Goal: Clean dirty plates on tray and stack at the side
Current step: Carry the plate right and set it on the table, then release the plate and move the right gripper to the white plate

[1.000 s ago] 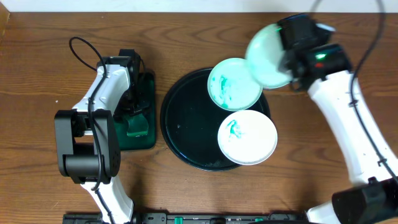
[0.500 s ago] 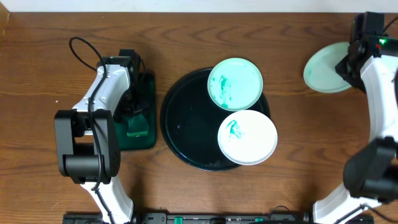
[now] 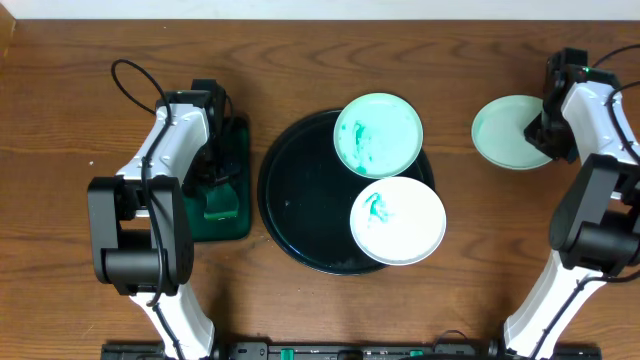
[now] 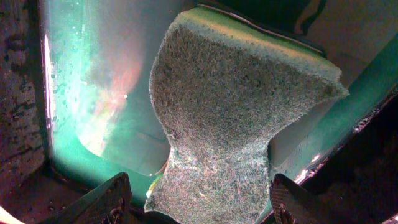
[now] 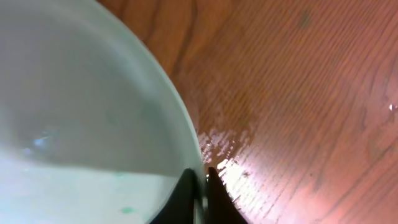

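Two plates sit on the round black tray (image 3: 290, 210): a mint one with teal smears (image 3: 378, 135) at its far right rim and a white one with a small teal smear (image 3: 398, 220) at its near right. A third, clean-looking plate (image 3: 505, 132) is at the table's right side. My right gripper (image 3: 548, 130) is shut on its rim (image 5: 186, 149), fingers pinching the edge (image 5: 200, 193). My left gripper (image 3: 215, 175) is over the small green tray, open, with a sponge (image 4: 242, 118) between its fingers (image 4: 199, 202).
The small rectangular dark-green tray (image 3: 235, 225) stands left of the black tray, under the left arm. Bare wooden table (image 3: 500, 250) lies to the right and in front. A black cable (image 3: 130, 80) loops at the far left.
My right gripper carried the third plate from above the tray's far right rim out to the table's right side and lowered it. The left arm has not moved.
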